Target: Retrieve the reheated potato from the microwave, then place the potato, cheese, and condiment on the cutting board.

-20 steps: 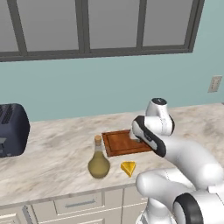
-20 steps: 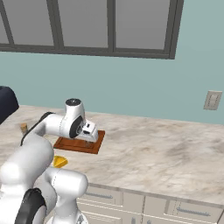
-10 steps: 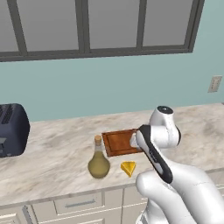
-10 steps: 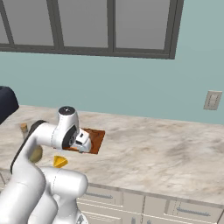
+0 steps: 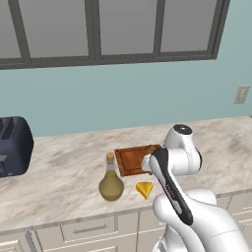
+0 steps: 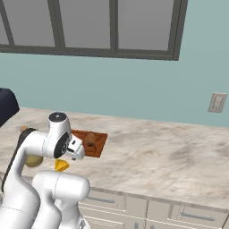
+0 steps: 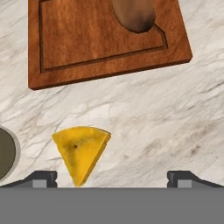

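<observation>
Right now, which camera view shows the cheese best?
The hand view: the cheese lies whole and close on the counter, below the cutting board. The left base view shows it small; in the right base view the arm partly hides it.

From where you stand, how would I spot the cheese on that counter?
Find the marble counter under the windows, then the reddish wooden cutting board near its middle. Just in front of the board, toward the cabinet edge, lies the cheese, right of the bulbous condiment bottle. It is the only bright yellow, flat triangular wedge there.

no readable text, no labels, no brands, no numbers
</observation>
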